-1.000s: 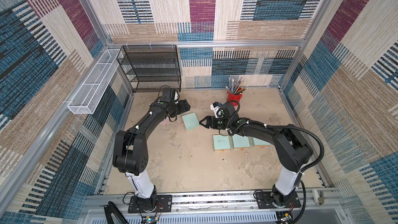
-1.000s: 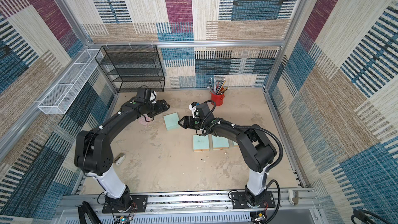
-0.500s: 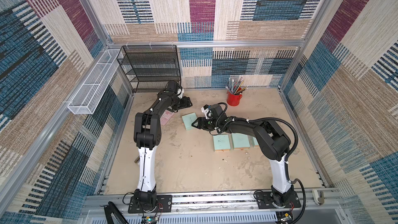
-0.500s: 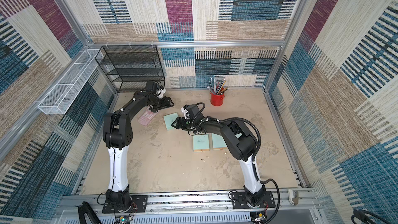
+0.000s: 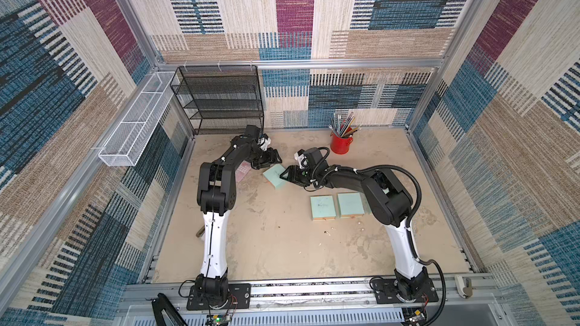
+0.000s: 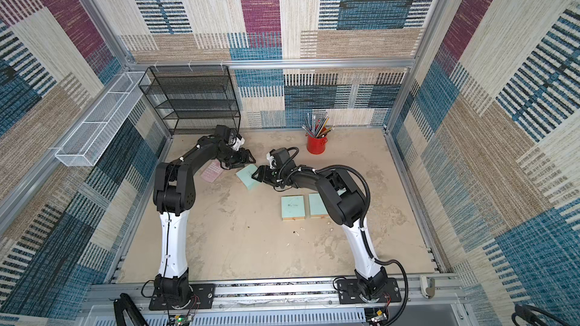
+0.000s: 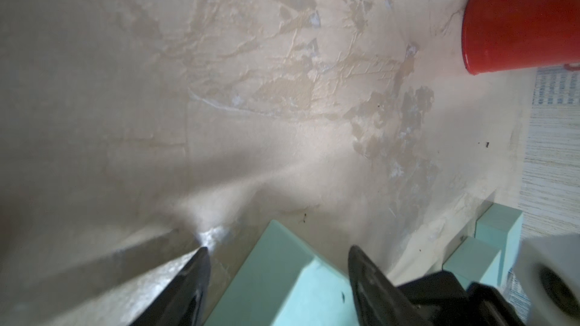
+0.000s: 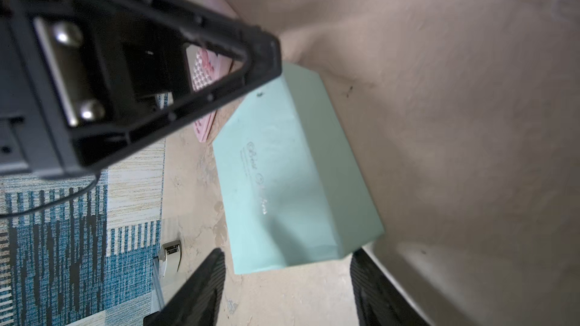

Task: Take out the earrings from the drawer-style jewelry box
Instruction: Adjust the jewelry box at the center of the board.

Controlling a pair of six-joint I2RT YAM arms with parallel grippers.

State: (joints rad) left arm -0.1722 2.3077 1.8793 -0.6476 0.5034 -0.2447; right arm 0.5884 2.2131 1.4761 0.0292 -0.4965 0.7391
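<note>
Drawn in since a second ago upon the slanted jewelry box (image 5: pixel 274 177), left gripper (image 7: pixel 277 252) and right gripper (image 8: pixel 287 255) alike, jaws parted and straddling opposite ends of it, clamped on nothing yet. Few pale specks, probably earrings (image 5: pixel 328 232), already out on the desk (image 5: pixel 276 252) just before two more mint boxes (image 5: pixel 323 208). Judged partway done: this one apparently shut, waiting to be pulled open and emptied.
</note>
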